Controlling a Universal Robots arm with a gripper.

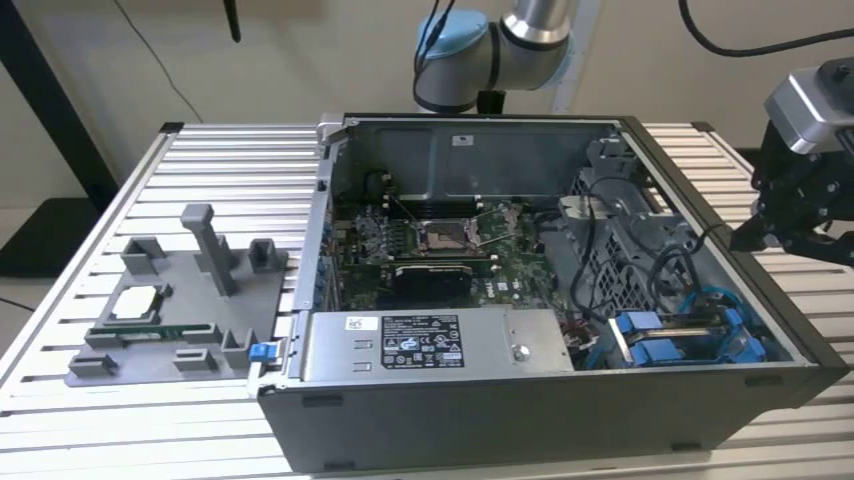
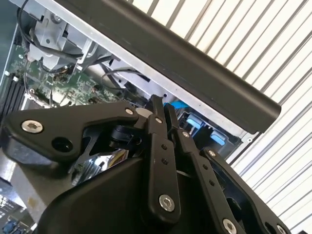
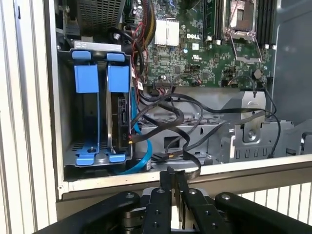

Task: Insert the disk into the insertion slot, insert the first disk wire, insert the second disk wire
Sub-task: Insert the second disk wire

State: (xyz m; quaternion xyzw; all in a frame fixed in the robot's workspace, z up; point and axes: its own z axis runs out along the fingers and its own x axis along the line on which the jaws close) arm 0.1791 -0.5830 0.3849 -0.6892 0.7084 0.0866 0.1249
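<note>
Pressed together and holding a black cable, the black metal gripper [image 3: 174, 176] hangs outside the case's dark rim [image 2: 204, 73], at the exterior view's right [image 1: 787, 235]. To its left, the flat disk [image 3: 121, 122] sits upright in the grey insertion slot [image 3: 66, 97] between 2 blue plastic tabs. Black cables [image 3: 195, 112] loop beside it across the case's grey metal.

Open PC case [image 1: 534, 410] w/ motherboard [image 1: 427, 250], grey fixture [image 1: 174, 320] beside it.
</note>
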